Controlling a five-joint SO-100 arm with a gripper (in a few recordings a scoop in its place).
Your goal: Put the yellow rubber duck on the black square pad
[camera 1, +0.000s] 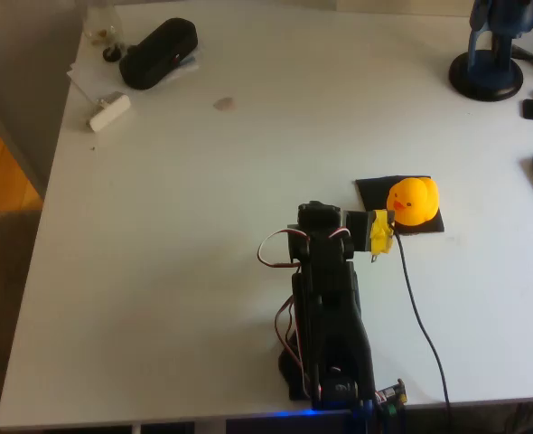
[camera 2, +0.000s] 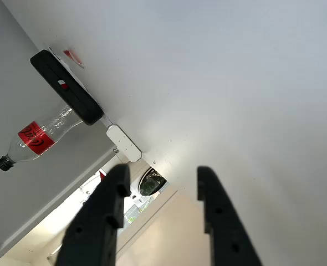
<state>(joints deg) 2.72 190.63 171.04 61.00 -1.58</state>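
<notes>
On the black square pad [camera 1: 373,190] sits your yellow rubber duck [camera 1: 413,201], upright, covering the pad's right half in the overhead view. Your gripper [camera 2: 159,191] holds nothing, fingers [camera 2: 115,199] spread apart over bare white table [camera 1: 203,226]. Far corner: black oblong case [camera 1: 158,52], small white block [camera 1: 109,111], clear bottle [camera 2: 33,138].

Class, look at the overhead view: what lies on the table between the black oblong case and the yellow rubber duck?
In the overhead view, only a small clear-and-red object lies on the bare white table between the black oblong case and the yellow rubber duck.
</notes>
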